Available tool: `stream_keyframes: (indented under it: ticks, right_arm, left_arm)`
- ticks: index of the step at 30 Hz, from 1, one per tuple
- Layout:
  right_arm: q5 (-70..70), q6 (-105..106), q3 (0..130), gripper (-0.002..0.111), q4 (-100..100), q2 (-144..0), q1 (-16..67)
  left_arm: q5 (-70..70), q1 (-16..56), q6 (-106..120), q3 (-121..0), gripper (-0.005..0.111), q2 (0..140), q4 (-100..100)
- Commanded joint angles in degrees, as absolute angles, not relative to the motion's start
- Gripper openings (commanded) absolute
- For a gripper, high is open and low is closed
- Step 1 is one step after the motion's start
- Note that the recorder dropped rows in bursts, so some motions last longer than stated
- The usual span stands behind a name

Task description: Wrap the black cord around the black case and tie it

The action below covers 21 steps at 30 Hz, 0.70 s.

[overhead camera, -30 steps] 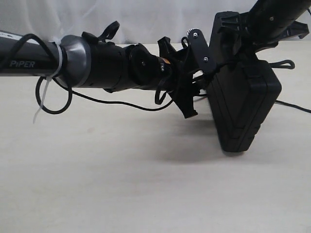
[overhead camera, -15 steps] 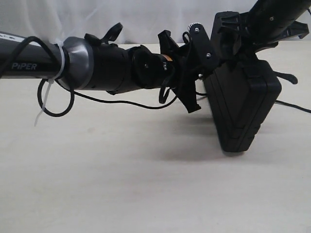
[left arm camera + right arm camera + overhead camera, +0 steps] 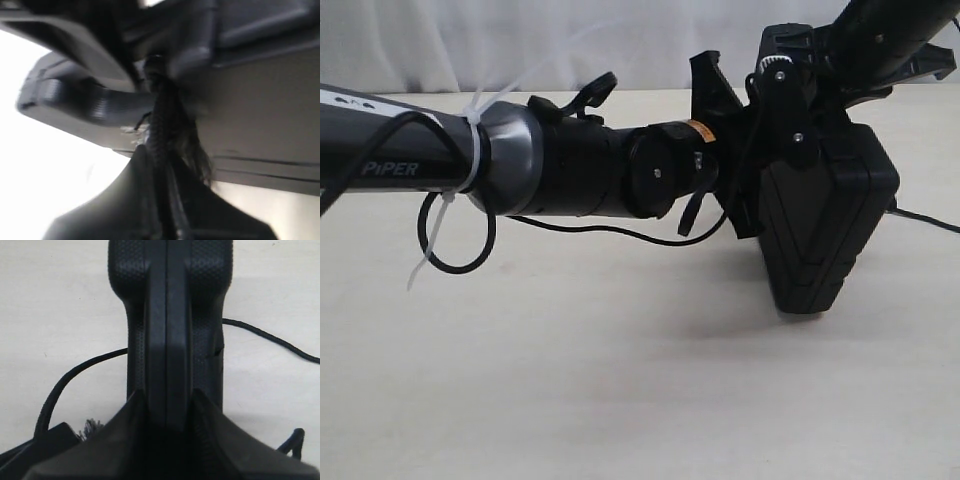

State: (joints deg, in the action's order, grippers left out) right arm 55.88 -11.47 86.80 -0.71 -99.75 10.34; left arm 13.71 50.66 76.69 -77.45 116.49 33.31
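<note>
The black case (image 3: 830,220) hangs upright above the table, its upper edge clamped in my right gripper (image 3: 810,60). In the right wrist view the case's edge (image 3: 167,330) is pinched between the shut fingers of that gripper (image 3: 167,400). My left gripper (image 3: 760,150) presses against the case's side. In the left wrist view this gripper (image 3: 165,155) is shut on the braided black cord (image 3: 162,120), which runs up to the case (image 3: 260,100). More cord (image 3: 75,375) lies on the table below, and a frayed end (image 3: 90,427) shows at my left gripper's fingers. A stretch of cord (image 3: 925,218) trails off to the right.
The left arm (image 3: 520,170) stretches in from the left, with a glossy cable (image 3: 455,265) and a white zip tie hanging from it. The pale table (image 3: 620,380) spreads beneath both arms. A white curtain closes the back.
My left gripper has closed on the cord and moved right, up against the case, rolling as it went. The cord loop to the right of the case has dropped out of sight. The case has stayed still.
</note>
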Motion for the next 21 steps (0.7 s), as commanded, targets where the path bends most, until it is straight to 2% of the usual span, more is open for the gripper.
stream_keyframes:
  ticks: [1,21]
  right_arm:
    - [53.83,-11.16,87.66,0.004,-1.06,-99.15,10.08]
    - [53.83,-11.16,87.66,0.004,-1.06,-99.15,10.08]
  left_arm:
    - [17.6,51.25,76.44,-77.49,0.0,116.37,33.2]
    - [15.78,51.65,73.39,-77.49,0.0,117.21,33.4]
